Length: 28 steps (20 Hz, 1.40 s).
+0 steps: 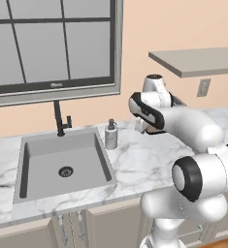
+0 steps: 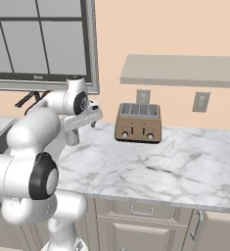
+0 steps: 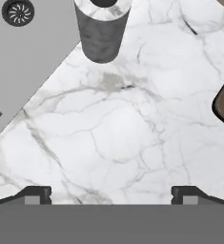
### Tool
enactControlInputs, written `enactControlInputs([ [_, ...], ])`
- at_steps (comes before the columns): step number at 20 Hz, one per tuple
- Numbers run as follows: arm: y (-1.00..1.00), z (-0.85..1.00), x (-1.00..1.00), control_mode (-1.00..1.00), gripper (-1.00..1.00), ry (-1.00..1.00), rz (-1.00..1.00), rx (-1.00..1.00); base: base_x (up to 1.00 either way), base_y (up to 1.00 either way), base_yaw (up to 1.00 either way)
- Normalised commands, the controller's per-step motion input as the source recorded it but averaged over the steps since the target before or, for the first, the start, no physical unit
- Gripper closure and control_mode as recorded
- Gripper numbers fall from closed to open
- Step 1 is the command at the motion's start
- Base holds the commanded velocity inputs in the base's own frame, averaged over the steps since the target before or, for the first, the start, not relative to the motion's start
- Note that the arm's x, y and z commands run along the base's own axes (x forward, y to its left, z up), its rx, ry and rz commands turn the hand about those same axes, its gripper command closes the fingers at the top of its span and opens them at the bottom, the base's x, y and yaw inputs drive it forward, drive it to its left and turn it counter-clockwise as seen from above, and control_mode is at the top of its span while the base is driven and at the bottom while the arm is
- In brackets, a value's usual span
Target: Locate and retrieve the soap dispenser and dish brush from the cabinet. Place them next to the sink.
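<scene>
Gripper (image 3: 111, 193) spread wide, empty, above marble counter (image 3: 118, 133) near soap dispenser (image 3: 102, 31), beside sink (image 3: 23, 62).

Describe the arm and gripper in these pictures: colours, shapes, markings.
The arm is glossy white, built of thick rounded segments, with dark grey to black rings and round caps at the joints. No cables or markings show. The gripper has two small dark, wedge-shaped finger tips.

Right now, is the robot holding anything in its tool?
No. The tool is open and empty above the white marble counter; the grey-white marbled soap bottle stands apart from it.
</scene>
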Motion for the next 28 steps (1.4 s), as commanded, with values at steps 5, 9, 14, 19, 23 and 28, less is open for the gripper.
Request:
enactControlInputs([
  [5,0.00,0.11,0.00,-1.00,-1.00,0.00,-0.49,0.00,0.00,0.00,0.00],
  [9,-0.06,-0.05,0.00,-1.00,-1.00,0.00,-0.45,0.09,0.00,0.00,0.00],
  [14,-0.04,-0.10,-0.02,-1.00,-1.00,-0.05,-0.41,0.18,0.00,0.00,0.00],
  [19,-0.13,-0.08,-0.49,-1.00,-1.00,-0.03,-0.20,0.08,0.00,0.00,0.00],
  [23,-0.12,0.00,-0.61,-1.00,-1.00,-0.05,-0.15,0.05,0.00,0.00,0.00],
  [28,0.00,0.00,-0.35,-1.00,-1.00,-0.01,-0.08,0.00,0.00,0.00,0.00],
])
